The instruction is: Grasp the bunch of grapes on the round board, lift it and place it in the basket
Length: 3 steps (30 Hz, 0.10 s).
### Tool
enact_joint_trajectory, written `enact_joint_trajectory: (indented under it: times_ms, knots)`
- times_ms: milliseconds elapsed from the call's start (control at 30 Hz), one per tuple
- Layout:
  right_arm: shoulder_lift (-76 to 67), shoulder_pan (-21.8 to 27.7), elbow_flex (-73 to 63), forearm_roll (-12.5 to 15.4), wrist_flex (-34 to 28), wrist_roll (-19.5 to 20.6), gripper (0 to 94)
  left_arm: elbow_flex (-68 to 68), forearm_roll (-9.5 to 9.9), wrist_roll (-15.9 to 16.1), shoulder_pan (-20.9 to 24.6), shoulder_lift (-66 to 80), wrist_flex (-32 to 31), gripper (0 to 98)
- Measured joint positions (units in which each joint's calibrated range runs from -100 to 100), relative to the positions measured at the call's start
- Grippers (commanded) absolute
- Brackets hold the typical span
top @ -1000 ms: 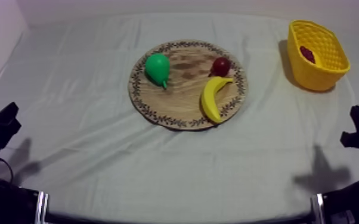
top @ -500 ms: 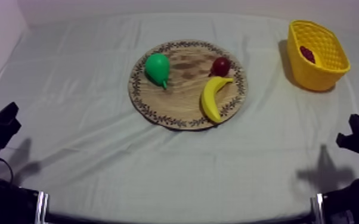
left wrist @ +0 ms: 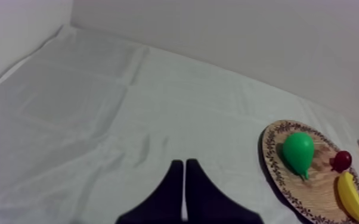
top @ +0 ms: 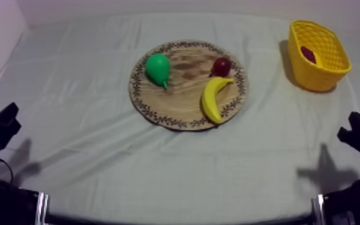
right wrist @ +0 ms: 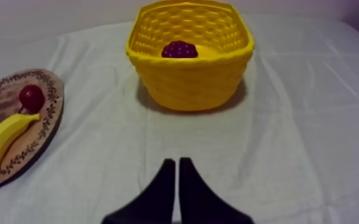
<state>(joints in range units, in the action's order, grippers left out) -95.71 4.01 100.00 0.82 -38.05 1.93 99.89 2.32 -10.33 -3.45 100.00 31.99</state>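
My left gripper (left wrist: pixel 183 170) is closed on nothing. Its two fingers lie together as a narrow wedge over bare cloth, low at my left side of the desk (top: pixel 87 149). My right gripper (right wrist: pixel 177 168) is closed and empty too, fingers pressed together, low at my right side. It points toward the basket (right wrist: pixel 188 86) but is well apart from it.

The grapes (right wrist: pixel 179 49) lie inside the basket, a dark purple cluster showing just over the near rim from my right wrist. The basket stands upright on the cloth at my right side of the desk, well apart from the board (top: pixel 185 90).

The board lies flat near the middle of the desk, with three fruits on it. The pear (top: pixel 158 69) is on its left part, narrow end toward the near side. The small red fruit (top: pixel 221 66) is on its right part, close to the far rim. The banana (top: pixel 214 99) lies just in front of the red fruit, curved, with its far tip right at that fruit; I cannot tell whether they touch. The pear is apart from the other two. Both grippers are well apart from the board.
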Motion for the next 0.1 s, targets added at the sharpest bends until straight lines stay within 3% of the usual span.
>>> enact_joint_trajectory:
  times_ms: [100]
  knots:
    - [0.0, -0.3, 0.0, 0.0, 0.0, -0.2, 0.4, 0.0, 0.0, 0.0, 0.0, 0.0, 0.0, 0.1]
